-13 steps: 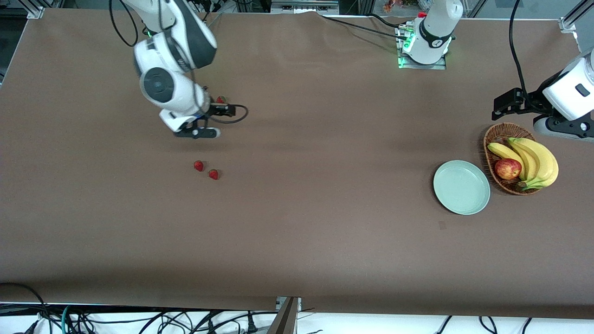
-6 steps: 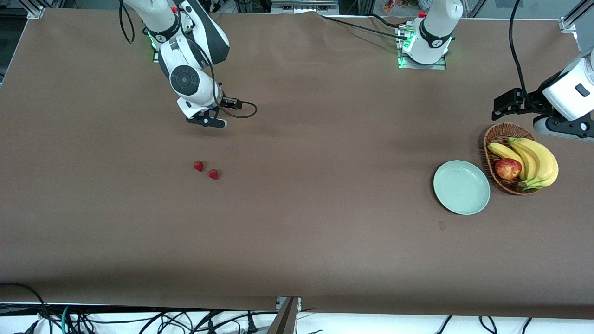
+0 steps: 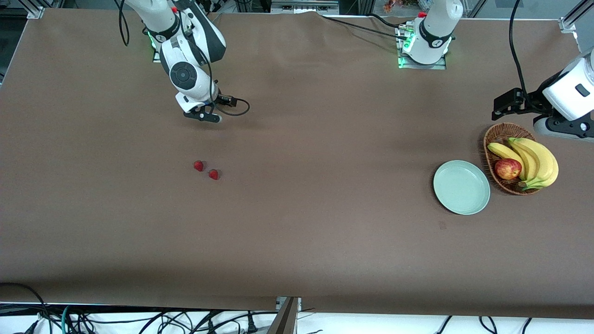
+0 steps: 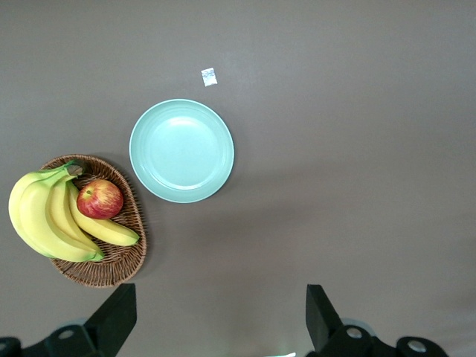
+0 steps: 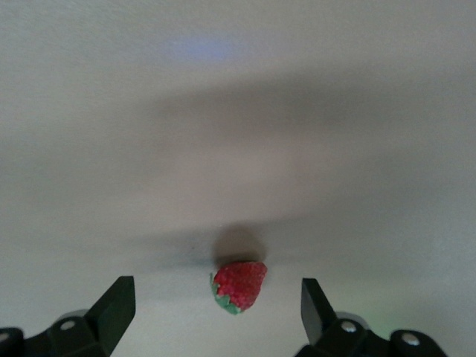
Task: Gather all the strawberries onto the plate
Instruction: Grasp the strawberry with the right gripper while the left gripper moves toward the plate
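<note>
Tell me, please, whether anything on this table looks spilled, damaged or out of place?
Nothing looks spilled or damaged. The strawberries lie loose toward the right arm's end, while the plate sits bare beside the basket.

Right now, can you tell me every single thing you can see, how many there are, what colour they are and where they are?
strawberries: three, red with green caps; two lie side by side on the table toward the right arm's end, the third lies on the table between the right gripper's open fingers.
plate: one, pale mint green, holds nothing, beside the basket toward the left arm's end.
basket: one, brown wicker, at the left arm's end.
bananas: one yellow bunch, in the basket.
apple: one, red and yellow, in the basket beside the bananas.
table: one, brown.
right gripper: open, around the third strawberry.
left gripper: open, waiting high above the plate and basket.
</note>
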You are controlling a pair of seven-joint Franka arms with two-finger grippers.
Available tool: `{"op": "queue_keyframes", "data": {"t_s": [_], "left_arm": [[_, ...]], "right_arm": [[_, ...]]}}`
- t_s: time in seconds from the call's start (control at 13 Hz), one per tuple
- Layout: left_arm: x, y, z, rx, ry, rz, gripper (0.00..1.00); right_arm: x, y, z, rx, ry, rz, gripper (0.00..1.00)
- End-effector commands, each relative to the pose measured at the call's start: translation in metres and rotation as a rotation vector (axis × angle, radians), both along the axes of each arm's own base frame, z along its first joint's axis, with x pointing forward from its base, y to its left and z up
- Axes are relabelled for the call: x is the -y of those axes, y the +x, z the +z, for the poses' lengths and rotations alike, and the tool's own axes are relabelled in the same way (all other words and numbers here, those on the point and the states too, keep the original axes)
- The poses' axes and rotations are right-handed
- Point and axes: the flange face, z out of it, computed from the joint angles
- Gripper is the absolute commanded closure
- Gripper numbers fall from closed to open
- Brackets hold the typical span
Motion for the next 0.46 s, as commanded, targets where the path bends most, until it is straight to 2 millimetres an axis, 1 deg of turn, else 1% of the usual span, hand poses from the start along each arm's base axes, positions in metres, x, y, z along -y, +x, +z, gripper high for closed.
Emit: {"op": "queue_keyframes", "data": {"t_s": [0.0, 0.08, 0.23, 0.38], "left_arm": [[-0.001, 0.004, 0.005, 0.006, -0.007, 0.003, 0.00], [-0.001, 0.004, 0.004, 0.005, -0.007, 0.003, 0.00], [-0.001, 0.004, 0.005, 0.006, -0.007, 0.000, 0.00], [-0.001, 0.004, 0.004, 0.005, -0.007, 0.003, 0.00]], "right_arm": [[0.006, -0.010, -0.016, 0.022, 0.015, -0.002, 0.05], [0.006, -0.011, -0.024, 0.028, 0.020, -0.005, 0.06], [0.001, -0.018, -0.036, 0.046, 0.036, 0.005, 0.13], [-0.001, -0.018, -0.033, 0.051, 0.037, 0.006, 0.24]]}}
